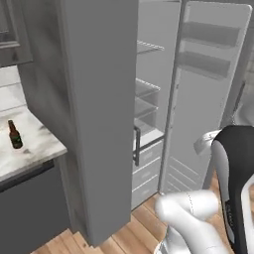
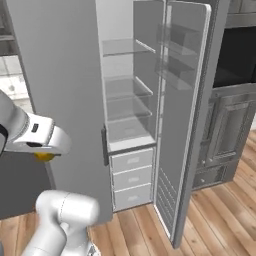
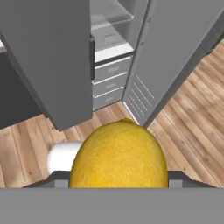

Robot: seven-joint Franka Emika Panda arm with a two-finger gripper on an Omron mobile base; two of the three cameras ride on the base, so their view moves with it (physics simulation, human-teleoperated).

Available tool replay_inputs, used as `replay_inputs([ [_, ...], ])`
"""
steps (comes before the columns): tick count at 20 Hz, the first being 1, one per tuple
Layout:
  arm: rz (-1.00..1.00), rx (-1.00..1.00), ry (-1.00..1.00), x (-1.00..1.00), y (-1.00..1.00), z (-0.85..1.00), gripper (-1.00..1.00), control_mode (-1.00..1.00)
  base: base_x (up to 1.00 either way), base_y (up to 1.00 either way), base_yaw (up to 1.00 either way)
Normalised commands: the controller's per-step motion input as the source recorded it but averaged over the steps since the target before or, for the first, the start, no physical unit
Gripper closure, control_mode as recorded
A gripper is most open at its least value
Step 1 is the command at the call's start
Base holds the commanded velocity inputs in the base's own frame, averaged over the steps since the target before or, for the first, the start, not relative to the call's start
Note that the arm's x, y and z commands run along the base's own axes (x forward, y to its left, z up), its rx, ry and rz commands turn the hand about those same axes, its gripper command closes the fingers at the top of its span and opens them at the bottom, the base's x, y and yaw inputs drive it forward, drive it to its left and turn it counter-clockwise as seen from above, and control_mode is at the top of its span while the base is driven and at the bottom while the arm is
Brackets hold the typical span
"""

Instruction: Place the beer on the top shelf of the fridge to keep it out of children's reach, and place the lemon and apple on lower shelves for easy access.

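We are facing the fridge [image 2: 60,90], its door [image 2: 182,115] standing open and the glass shelves [image 2: 125,87] bare. Our gripper [image 3: 119,186] is clenching the lemon [image 3: 119,159] out over the wood floor [image 3: 188,131] (well short of the shelves), while the beer [image 1: 14,135] is standing on the counter [image 1: 30,149] left of the fridge.
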Motion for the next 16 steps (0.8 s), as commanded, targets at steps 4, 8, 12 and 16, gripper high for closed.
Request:
replay_inputs([
  [4,0.0,0.0,0.0,0.0,0.0,0.0,1.0,1.0,0.98,-0.25,-0.06],
  [8,0.0,0.0,0.0,0.0,0.0,0.0,1.0,1.0,0.94,-0.19,-0.01],
  [12,0.0,0.0,0.0,0.0,0.0,0.0,1.0,1.0,0.78,-0.15,0.0],
  [16,0.0,0.0,0.0,0.0,0.0,0.0,1.0,1.0,0.69,-0.27,0.1],
])
